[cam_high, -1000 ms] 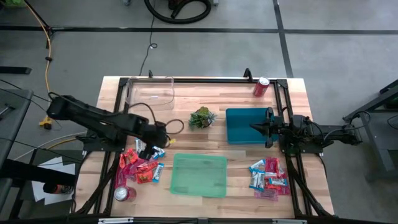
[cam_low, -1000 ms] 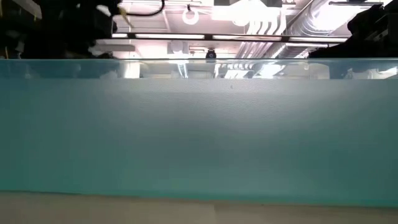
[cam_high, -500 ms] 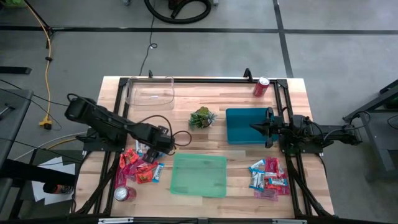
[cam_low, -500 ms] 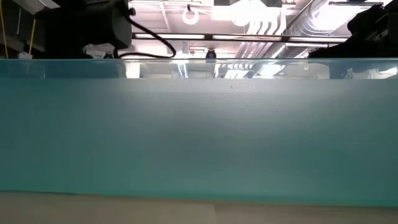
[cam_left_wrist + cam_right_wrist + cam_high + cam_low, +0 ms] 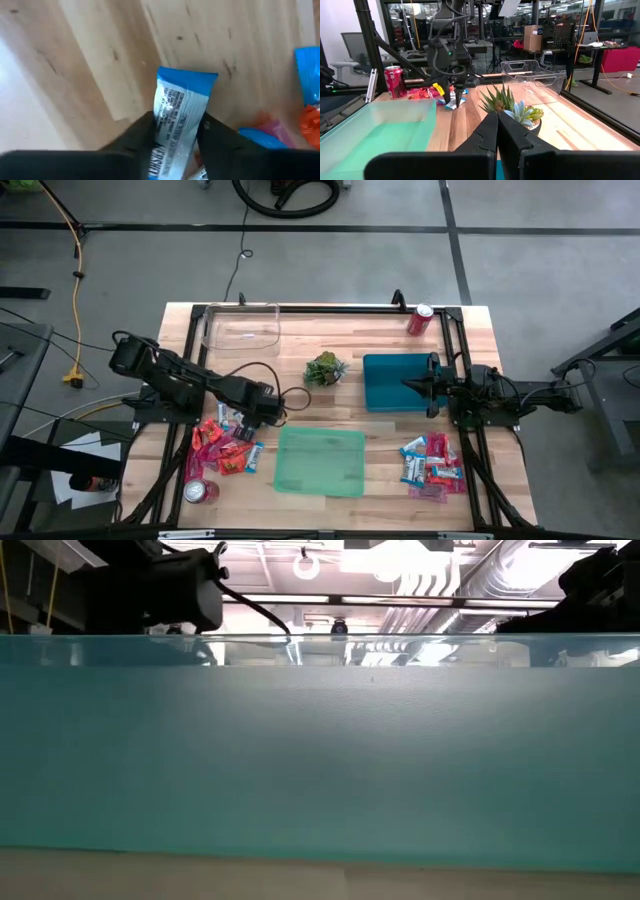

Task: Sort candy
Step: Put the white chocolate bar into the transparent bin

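**Left gripper closes on a blue candy**

On our wooden table (image 5: 330, 325), the left gripper (image 5: 175, 132), wide a second ago, has pinched a glossy blue-and-white candy (image 5: 175, 112) at the left pile's (image 5: 225, 448) far edge; sorting can proceed. The right gripper (image 5: 497, 131) waits shut over the teal bin (image 5: 395, 385).

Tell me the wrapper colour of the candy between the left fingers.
Blue and white candy; clearest in the left wrist view.
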You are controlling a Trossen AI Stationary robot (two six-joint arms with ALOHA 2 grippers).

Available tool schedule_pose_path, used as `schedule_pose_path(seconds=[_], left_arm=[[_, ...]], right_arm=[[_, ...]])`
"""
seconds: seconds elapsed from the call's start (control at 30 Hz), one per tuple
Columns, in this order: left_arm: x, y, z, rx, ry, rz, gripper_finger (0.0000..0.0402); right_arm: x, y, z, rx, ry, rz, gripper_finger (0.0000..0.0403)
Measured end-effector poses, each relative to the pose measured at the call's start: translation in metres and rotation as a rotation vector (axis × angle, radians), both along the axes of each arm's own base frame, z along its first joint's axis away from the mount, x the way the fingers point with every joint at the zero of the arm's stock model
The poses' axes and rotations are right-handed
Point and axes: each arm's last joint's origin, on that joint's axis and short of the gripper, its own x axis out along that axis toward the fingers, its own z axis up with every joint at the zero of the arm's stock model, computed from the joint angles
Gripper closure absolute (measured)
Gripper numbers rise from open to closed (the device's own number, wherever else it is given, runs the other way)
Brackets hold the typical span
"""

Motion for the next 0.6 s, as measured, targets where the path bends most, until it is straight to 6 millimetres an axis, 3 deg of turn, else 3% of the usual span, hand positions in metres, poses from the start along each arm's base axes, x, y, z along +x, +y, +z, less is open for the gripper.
schedule_pose_path(seconds=[0.1,0.17,0.3,0.47,0.6], left_arm=[[0.002,0.010,0.011,-0.004,-0.057,0.056,0.0380],[0.000,0.020,0.025,0.007,-0.088,0.112,0.0381],[-0.004,0.044,0.083,0.066,-0.306,0.222,0.0385],[-0.029,0.082,0.157,0.265,-0.654,0.462,0.0397],[-0.055,0.117,0.174,0.401,-0.735,0.682,0.0397]], right_arm=[[0.000,0.000,0.000,0.000,0.000,0.000,0.0402],[0.000,0.000,0.000,0.000,0.000,0.000,0.0402],[0.000,0.000,0.000,0.000,0.000,0.000,0.0402],[0.000,0.000,0.000,0.000,0.000,0.000,0.0402],[0.000,0.000,0.000,0.000,0.000,0.000,0.0402]])
